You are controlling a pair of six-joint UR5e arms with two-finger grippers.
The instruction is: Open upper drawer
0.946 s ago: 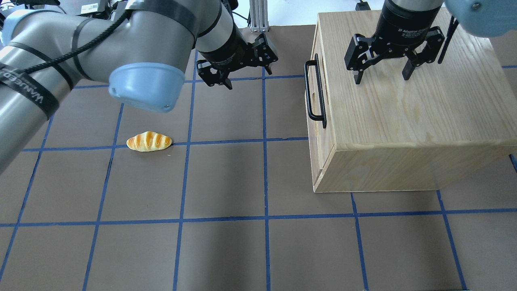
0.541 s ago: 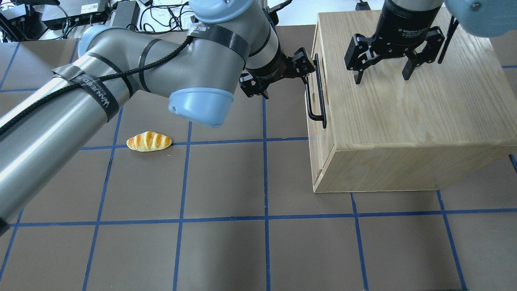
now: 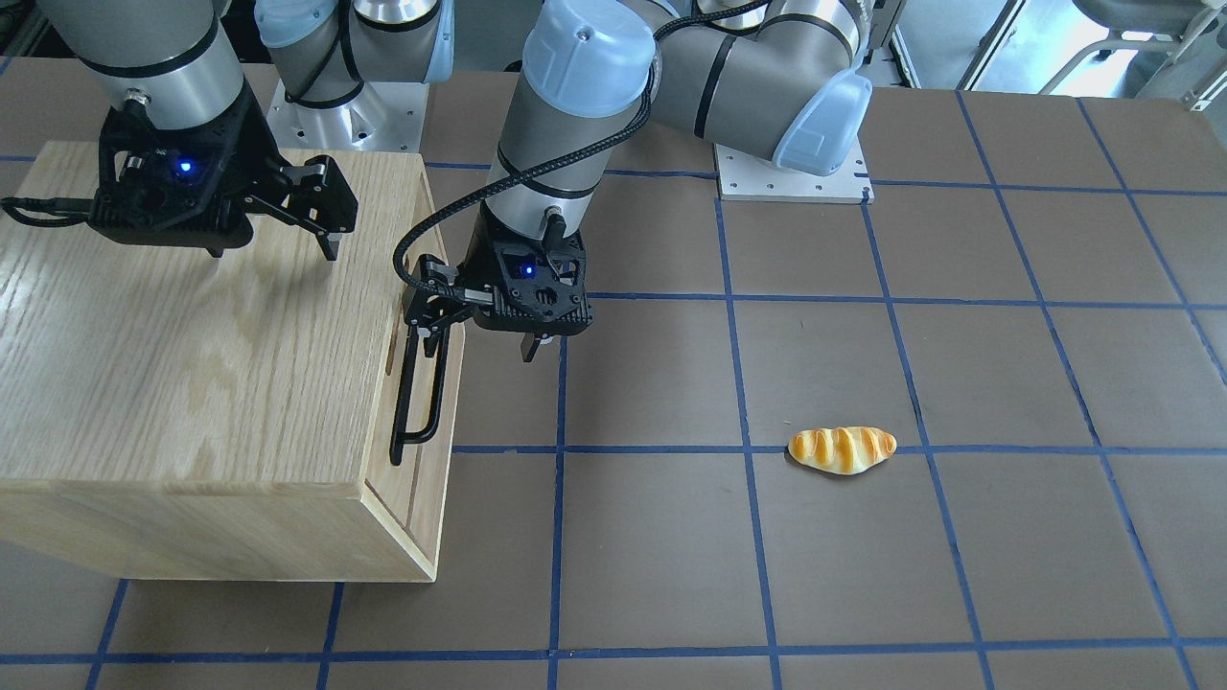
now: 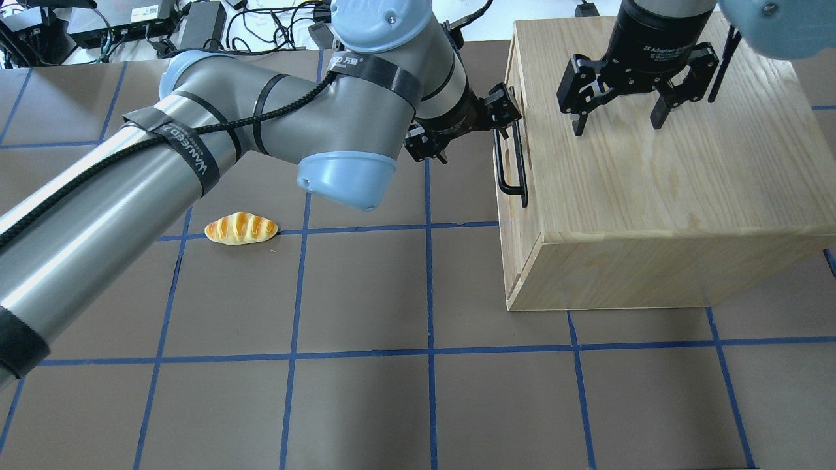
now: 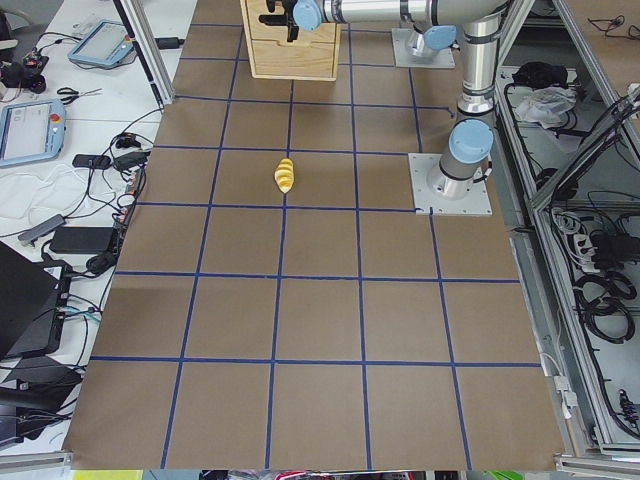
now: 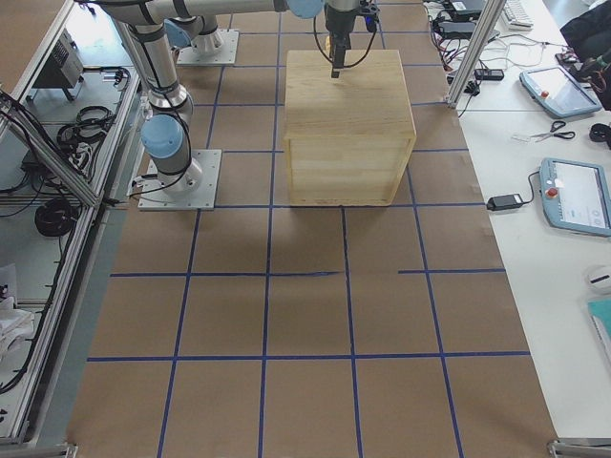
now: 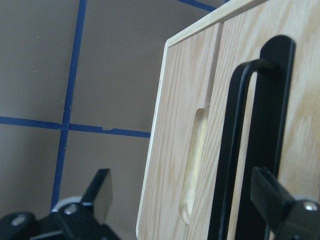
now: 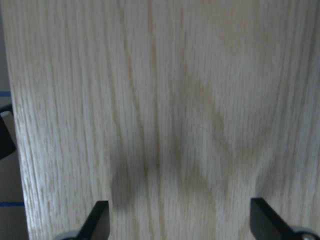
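Cabinet stands on the bench between the right arm's base and the operators' edge, with its upper drawer front facing the bench's left end. Bread roll lies left of the cabinet, well apart. Right gripper is over the cabinet top; left gripper is just beside the drawer front.

The upper drawer, a light oak front with one long black bar handle running along it, sits shut and flush at the top of the cabinet's front face, turned toward the robot's left side.
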